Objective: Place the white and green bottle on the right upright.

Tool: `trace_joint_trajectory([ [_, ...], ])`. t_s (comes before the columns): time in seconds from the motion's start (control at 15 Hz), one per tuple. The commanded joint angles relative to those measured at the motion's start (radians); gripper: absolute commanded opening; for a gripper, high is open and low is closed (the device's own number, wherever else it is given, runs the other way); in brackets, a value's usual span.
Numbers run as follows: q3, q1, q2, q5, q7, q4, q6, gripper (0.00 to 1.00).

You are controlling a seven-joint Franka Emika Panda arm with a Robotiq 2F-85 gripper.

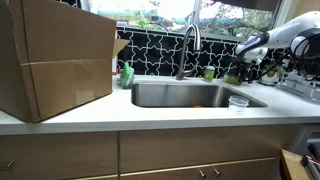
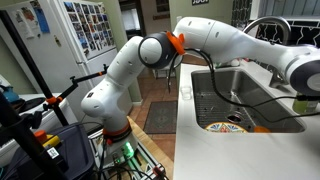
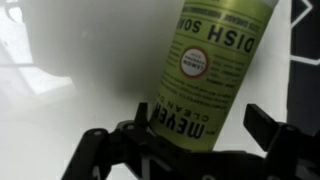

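Note:
The white and green bottle (image 3: 205, 50) fills the wrist view. Its light green label reads "dish soap" upside down, and its top is out of frame. It appears to lie slanted against the white counter. My gripper (image 3: 197, 122) is open with a finger on each side of the bottle's lower body. The left finger is close against it and the right finger stands clearly apart. In an exterior view my gripper (image 1: 240, 66) is low over the counter to the right of the sink, and the bottle is visible there.
A steel sink (image 1: 185, 95) with a faucet (image 1: 188, 45) sits mid-counter. A green cup (image 1: 209, 73) stands behind it and a bright green soap bottle (image 1: 127, 73) at its left. A large cardboard box (image 1: 55, 55) stands on the left, and black tiled backsplash (image 3: 305, 60) is beside the gripper.

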State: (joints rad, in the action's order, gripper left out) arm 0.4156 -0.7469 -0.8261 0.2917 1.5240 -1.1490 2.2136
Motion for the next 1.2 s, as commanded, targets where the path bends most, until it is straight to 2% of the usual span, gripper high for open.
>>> trace_joint_trajectory([
  [0.0, -0.022, -0.036, -0.068, -0.036, 0.043, 0.105, -0.022, 0.66],
  [0.13, -0.023, -0.043, -0.086, -0.046, 0.052, 0.137, -0.027, 0.49],
  [0.4, -0.02, -0.044, -0.107, -0.087, 0.057, 0.174, -0.034, 0.39],
  [0.47, 0.011, -0.023, -0.104, -0.077, 0.042, 0.165, -0.037, 0.39],
  [0.67, 0.047, 0.005, -0.092, -0.144, 0.038, 0.161, -0.045, 0.39],
  [1.13, 0.184, 0.133, -0.078, -0.383, 0.039, 0.104, 0.006, 0.39],
])
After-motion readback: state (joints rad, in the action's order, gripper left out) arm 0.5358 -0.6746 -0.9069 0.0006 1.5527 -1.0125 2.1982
